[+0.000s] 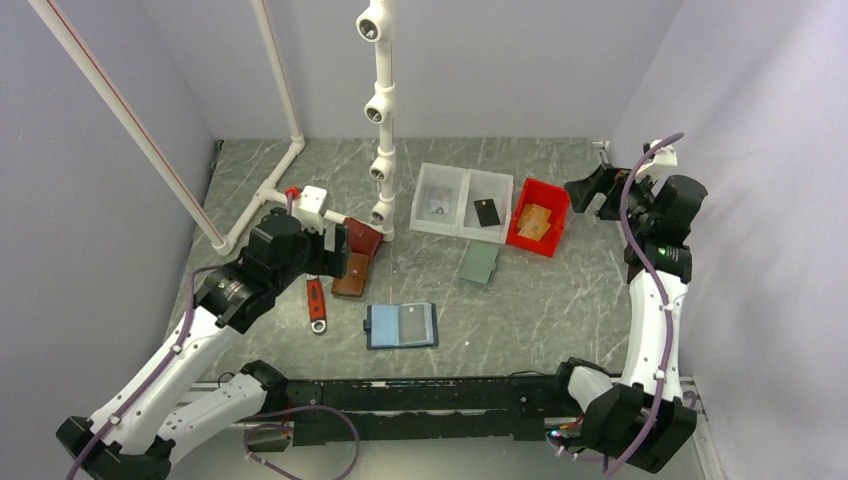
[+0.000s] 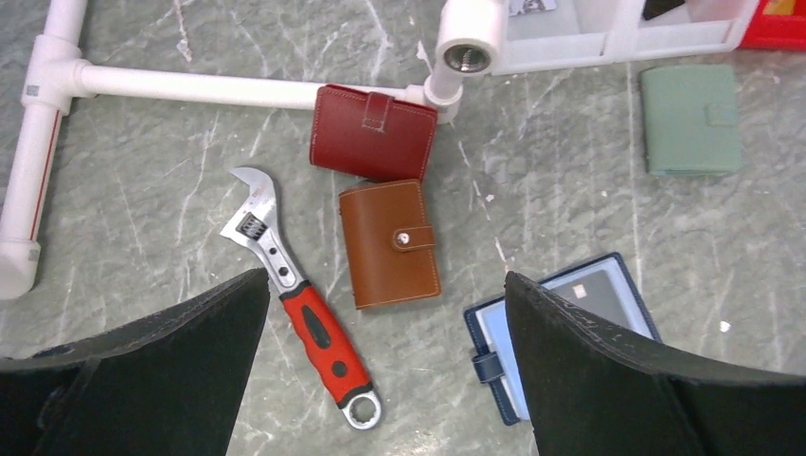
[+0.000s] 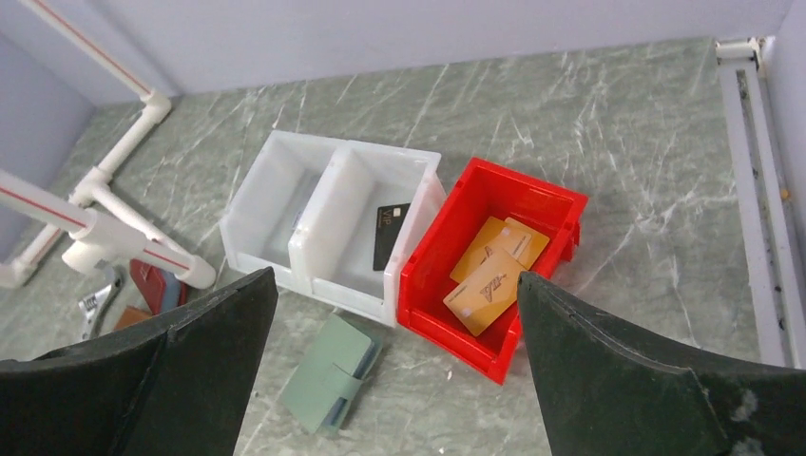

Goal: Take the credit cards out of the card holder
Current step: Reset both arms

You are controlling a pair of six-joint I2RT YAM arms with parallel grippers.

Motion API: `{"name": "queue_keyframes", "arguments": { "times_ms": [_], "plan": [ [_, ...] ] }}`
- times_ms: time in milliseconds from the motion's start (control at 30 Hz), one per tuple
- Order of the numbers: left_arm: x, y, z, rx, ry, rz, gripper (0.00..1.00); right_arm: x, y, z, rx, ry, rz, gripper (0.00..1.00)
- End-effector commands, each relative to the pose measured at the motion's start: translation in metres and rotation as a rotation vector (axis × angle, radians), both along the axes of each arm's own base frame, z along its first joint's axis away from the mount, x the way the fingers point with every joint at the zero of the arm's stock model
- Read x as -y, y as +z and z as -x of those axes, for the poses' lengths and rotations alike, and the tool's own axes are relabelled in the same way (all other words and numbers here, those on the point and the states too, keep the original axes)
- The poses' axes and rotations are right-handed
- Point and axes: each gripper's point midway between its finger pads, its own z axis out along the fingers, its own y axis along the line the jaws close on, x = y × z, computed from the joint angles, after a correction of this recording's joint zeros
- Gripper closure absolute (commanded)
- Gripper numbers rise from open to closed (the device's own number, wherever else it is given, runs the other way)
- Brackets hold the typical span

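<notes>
On the grey marbled tabletop [image 1: 560,300], the navy blue folding card holder [image 1: 401,325] [image 2: 492,328] lies open and flat near the front centre. Its light blue inside faces up, with a greyish panel on the right half; I cannot tell whether a card sits there.

Credit cards are in the bins at the rear:
- Orange-tan credit cards [image 1: 535,222] [image 3: 494,271] lie stacked in the red plastic bin [image 1: 530,247] [image 3: 437,304].
- One black credit card [image 1: 487,212] [image 3: 390,233] lies in the right compartment of the white two-compartment tray [image 1: 466,200] [image 3: 333,204].
- One pale printed card [image 1: 437,203] lies in the left compartment.

The left gripper [image 1: 335,262] [image 2: 385,277] hangs above the brown leather snap wallet [image 1: 351,275] [image 2: 390,244], jaws spread wide and holding nothing. The right gripper [image 1: 588,192] [image 3: 394,277] is raised just to the right of the red bin, jaws likewise apart and empty.

Other items:
- A dark red leather wallet [image 1: 362,238] [image 2: 373,133] lies just behind the brown one, against the white plastic pipe frame [image 1: 380,110] [image 2: 190,87].
- A red-handled adjustable wrench [image 1: 316,303] [image 2: 299,294] lies just left of the brown wallet.
- A flat grey-green wallet [image 1: 480,263] [image 2: 689,119] [image 3: 333,375] lies just in front of the white tray, apart from the card holder.
</notes>
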Motion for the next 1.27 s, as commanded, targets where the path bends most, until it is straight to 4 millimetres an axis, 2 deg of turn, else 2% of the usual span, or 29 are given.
{"name": "queue_keyframes", "arguments": {
  "times_ms": [0, 167, 733, 1233],
  "plan": [
    [-0.013, 0.0, -0.006, 0.062, 0.015, -0.024, 0.01, 0.01, 0.008, -0.008, 0.017, -0.063, -0.07, 0.0],
    [-0.014, -0.006, 0.0, 0.052, 0.001, -0.007, 0.01, 0.004, 0.006, -0.008, 0.017, -0.024, -0.094, 0.0],
    [-0.016, -0.013, -0.003, 0.019, 0.006, -0.009, 0.01, 0.013, 0.001, -0.011, 0.023, -0.047, -0.087, 0.0],
    [-0.017, -0.016, -0.004, 0.01, 0.011, -0.012, 0.01, 0.009, 0.003, -0.009, 0.032, -0.028, -0.1, 0.0]
  ]
}}
